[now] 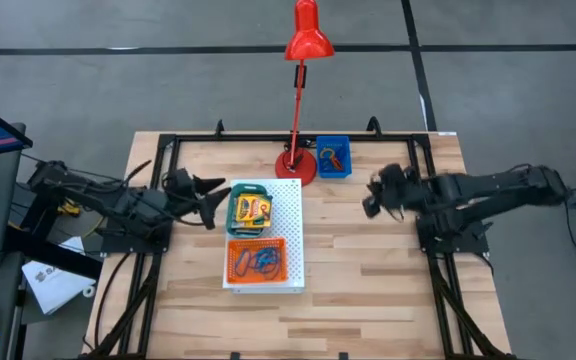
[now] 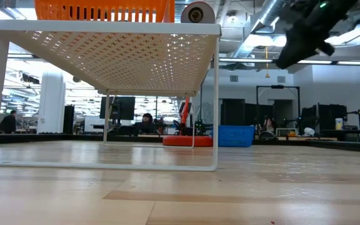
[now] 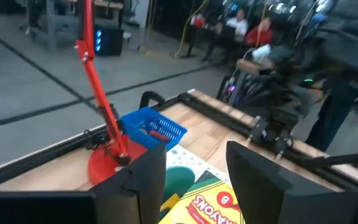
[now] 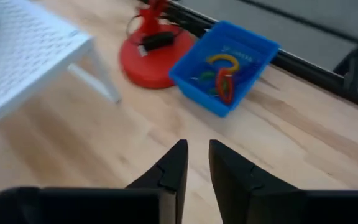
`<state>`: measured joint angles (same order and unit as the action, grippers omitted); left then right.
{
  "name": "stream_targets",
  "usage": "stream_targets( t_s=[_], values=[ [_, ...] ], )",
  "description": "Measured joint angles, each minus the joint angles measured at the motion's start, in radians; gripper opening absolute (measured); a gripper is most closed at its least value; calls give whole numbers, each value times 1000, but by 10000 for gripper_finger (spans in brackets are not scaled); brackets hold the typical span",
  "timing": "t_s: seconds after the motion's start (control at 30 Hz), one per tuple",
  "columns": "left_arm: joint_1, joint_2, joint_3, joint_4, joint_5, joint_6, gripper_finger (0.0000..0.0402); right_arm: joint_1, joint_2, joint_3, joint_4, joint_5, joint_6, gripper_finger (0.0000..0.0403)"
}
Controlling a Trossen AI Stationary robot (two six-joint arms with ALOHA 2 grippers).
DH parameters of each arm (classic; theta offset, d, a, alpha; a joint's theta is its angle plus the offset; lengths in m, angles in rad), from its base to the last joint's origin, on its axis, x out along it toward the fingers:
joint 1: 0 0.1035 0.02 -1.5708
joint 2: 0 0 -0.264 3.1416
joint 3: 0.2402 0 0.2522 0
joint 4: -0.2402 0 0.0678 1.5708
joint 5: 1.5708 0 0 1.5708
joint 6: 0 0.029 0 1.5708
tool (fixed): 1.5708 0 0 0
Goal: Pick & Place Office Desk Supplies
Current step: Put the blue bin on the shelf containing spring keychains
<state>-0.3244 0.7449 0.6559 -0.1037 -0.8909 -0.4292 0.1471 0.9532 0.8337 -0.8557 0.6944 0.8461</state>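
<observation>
Yellow-and-green printed boxes lie in a green bin on the white perforated board. An orange bin nearer the near edge of the board holds several thin loops. More loops lie in a blue bin by the red lamp base. My left gripper is open at the green bin's left side. In the left wrist view one printed box shows just below its spread fingers. My right gripper hangs above bare wood right of the board, slightly open and empty.
The board is a raised shelf on thin legs. The tall red lamp stands at its far right corner, beside the blue bin. A black frame runs along the table's far and side edges. Bare wood lies between the board and the right arm.
</observation>
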Motion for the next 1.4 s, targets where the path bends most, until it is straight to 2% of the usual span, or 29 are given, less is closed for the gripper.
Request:
stream_targets(
  t_s=[0.1, 0.17, 0.33, 0.43, 0.53, 0.63, 0.73, 0.93, 1.13, 1.4],
  values=[
    [0, -70, -95, 126, 8, 53, 166, -197, -6, 0, 76, -147, -118, 77],
    [0, -127, -136, 152, 18, 56, 166, -329, 0, 0, 139, -263, -194, 88],
    [0, -231, -174, 244, 116, 136, 163, -644, 96, 1, 199, -461, -296, 115],
    [0, -265, -175, 265, 194, 180, 160, -778, 205, 1, 259, -593, -327, 134],
    [0, -266, -176, 259, 221, 192, 159, -862, 328, 1, 345, -714, -339, 160],
    [0, -256, -176, 260, 250, 193, 161, -915, 441, 17, 399, -778, -341, 188],
    [0, -253, -176, 262, 276, 193, 160, -937, 533, 51, 420, -796, -341, 211],
    [0, -254, -176, 269, 285, 223, 157, -934, 666, 117, 428, -797, -325, 219],
    [0, -254, -176, 269, 296, 238, 159, -926, 717, 162, 410, -743, -313, 192],
    [0, -254, -176, 269, 301, 242, 161, -905, 750, 160, 391, -733, -299, 111]
  ],
)
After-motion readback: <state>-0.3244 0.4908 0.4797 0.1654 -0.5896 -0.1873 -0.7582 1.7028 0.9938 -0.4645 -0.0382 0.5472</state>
